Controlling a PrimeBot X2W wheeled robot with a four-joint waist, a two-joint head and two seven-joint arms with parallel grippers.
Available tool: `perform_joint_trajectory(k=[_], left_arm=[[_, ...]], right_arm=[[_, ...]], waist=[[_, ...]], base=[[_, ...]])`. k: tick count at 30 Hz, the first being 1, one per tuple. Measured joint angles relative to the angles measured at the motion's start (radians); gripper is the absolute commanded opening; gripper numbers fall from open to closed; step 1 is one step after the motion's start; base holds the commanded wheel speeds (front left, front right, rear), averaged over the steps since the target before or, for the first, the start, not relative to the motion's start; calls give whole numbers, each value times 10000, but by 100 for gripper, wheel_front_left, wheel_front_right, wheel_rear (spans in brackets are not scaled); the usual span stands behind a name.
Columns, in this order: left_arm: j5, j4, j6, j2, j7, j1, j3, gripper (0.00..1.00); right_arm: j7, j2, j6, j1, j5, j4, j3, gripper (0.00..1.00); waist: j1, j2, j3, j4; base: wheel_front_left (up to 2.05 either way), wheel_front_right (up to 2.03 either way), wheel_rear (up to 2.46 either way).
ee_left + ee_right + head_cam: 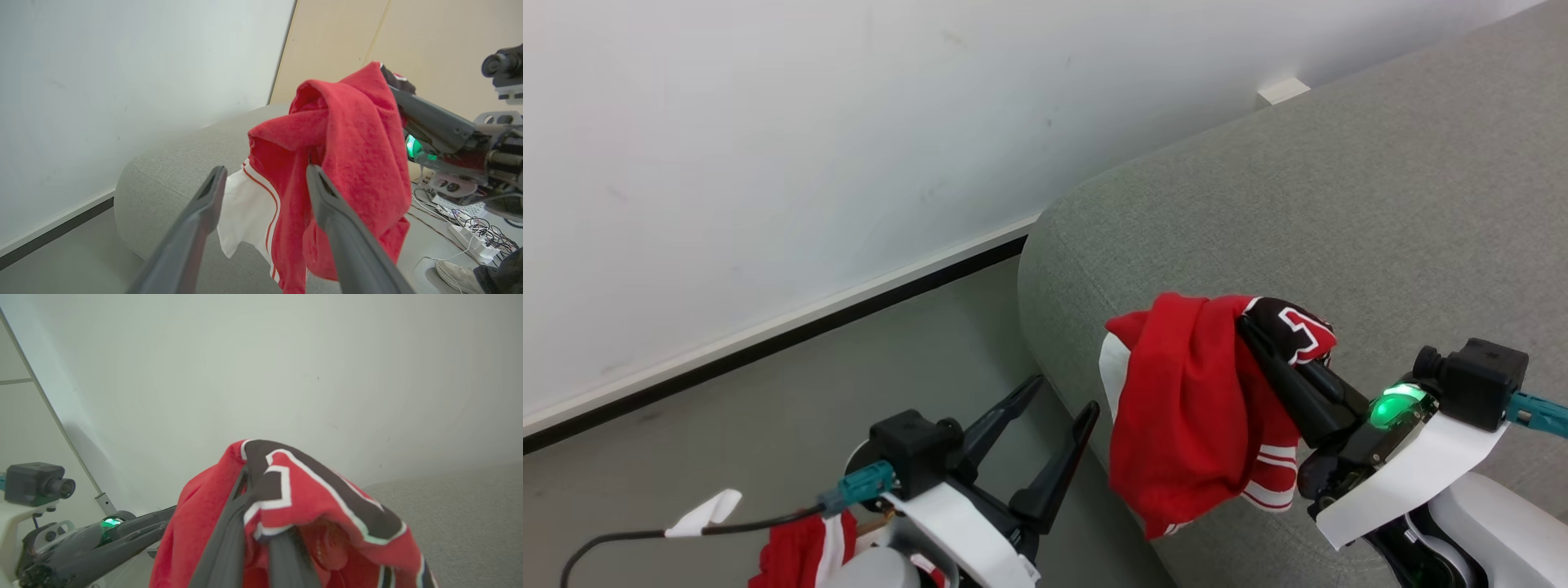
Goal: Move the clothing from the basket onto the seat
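Item: soft red sports garment with white trim and a black white-edged numeral (pixel 1184 392). It is bunched and clamped between the closed fingers of the right pincer (pixel 1254 331), and hangs at the rounded corner edge of the large light-grey woven seat (pixel 1339 204), apparently for release there.
Left pincer (pixel 1062 398): spread wide, empty, just beside the cloth.
Room: bare seat surface beyond, grey floor (pixel 849 392) to the left.
Second red-and-white garment (pixel 796 555): low left, resting place unclear.

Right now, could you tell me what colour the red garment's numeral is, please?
Black numeral, white-edged; best in right wrist view.
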Motion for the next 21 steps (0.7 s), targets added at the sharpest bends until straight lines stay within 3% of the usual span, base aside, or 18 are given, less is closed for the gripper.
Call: perform_joint_trajectory(k=[10,21], left_arm=[[238,-163,-79,169,203,-355,-150,100],[1143,-700,-608,236,817,-2640,-351,100]], right_arm=[[0,128,0,110,-635,337,-1358,0],[0,357,0,-1693,-2157,2311,-4753,0]], waist=[[0,0,620,119],[1,0,2951,856]], base=[[0,0,0],[0,0,0]])
